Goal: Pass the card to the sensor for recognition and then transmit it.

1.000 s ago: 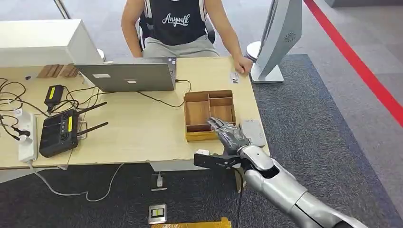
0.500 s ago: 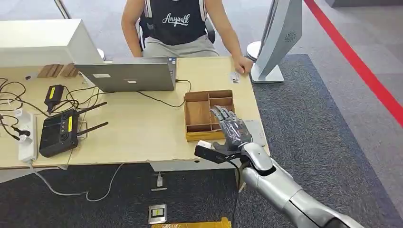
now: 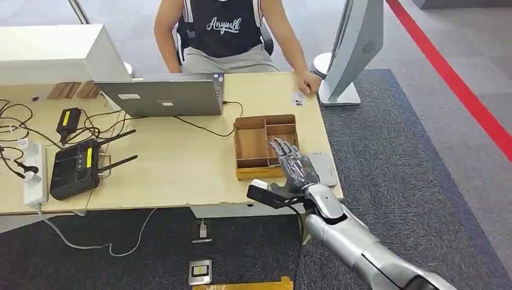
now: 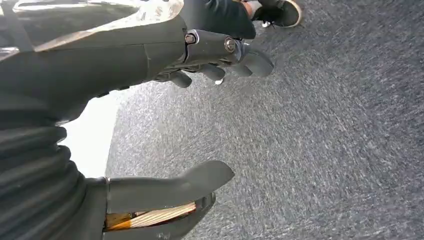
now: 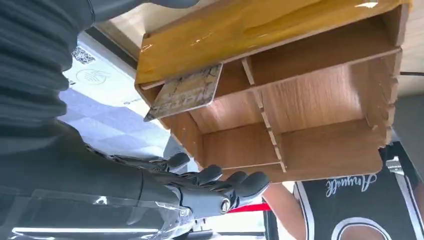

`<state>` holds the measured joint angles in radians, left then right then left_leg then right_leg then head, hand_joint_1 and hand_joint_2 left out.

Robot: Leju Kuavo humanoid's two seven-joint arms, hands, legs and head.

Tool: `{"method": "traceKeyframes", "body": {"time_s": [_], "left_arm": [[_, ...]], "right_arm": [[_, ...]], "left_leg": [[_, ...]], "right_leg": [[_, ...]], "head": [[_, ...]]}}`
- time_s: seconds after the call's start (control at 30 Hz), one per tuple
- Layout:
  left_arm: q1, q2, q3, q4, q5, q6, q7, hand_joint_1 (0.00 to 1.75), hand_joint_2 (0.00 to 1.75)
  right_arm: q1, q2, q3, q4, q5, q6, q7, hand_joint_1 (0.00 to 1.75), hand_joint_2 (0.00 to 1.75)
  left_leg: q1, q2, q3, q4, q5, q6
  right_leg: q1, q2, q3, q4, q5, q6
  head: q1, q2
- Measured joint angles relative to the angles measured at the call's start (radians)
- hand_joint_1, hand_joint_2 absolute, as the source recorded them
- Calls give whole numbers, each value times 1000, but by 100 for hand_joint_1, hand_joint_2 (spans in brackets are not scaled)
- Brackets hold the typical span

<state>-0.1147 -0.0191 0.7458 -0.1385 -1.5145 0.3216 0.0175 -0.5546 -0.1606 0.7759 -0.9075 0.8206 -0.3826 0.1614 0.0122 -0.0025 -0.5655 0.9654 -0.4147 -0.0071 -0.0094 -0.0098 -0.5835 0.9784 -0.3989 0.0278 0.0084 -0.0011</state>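
Left hand (image 4: 210, 55), seen at its own wrist, hangs over grey carpet (image 4: 325, 150), fingers loosely curled and thumb apart, holding nothing. On the table (image 3: 181, 175), the wooden tray (image 3: 250, 148) lies just in front of the right hand (image 3: 294, 166). The card (image 5: 185, 92) leans in the tray's near compartment, close ahead of the fingers (image 5: 225, 182) and untouched. The right hand is spread flat and empty, with the white sensor (image 3: 325, 166) just beside it to its right.
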Motion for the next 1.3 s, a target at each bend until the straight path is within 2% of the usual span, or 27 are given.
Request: {"method": "traceKeyframes", "body": {"time_s": [0.83,1.1,1.23,1.3], "left_arm": [[0,0,0,0,-4,-5,2,0,175],[0,-1,0,0,-6,-4,2,0,175],[0,-2,0,0,-14,-4,4,0,175],[0,-3,0,0,-19,-4,3,0,175]], "right_arm": [[-9,11,-1,57,3,-2,3,0,175],[-38,23,-19,99,-13,-65,-14,0,175],[-60,39,-32,133,-16,-151,-40,0,175],[-77,45,-38,148,-19,-159,-42,0,175]], "left_leg": [[0,0,0,0,0,0],[0,0,0,0,0,0],[0,0,0,0,0,0],[0,0,0,0,0,0]], "right_leg": [[0,0,0,0,0,0],[0,0,0,0,0,0],[0,0,0,0,0,0],[0,0,0,0,0,0]], "head": [[0,0],[0,0],[0,0],[0,0]]}}
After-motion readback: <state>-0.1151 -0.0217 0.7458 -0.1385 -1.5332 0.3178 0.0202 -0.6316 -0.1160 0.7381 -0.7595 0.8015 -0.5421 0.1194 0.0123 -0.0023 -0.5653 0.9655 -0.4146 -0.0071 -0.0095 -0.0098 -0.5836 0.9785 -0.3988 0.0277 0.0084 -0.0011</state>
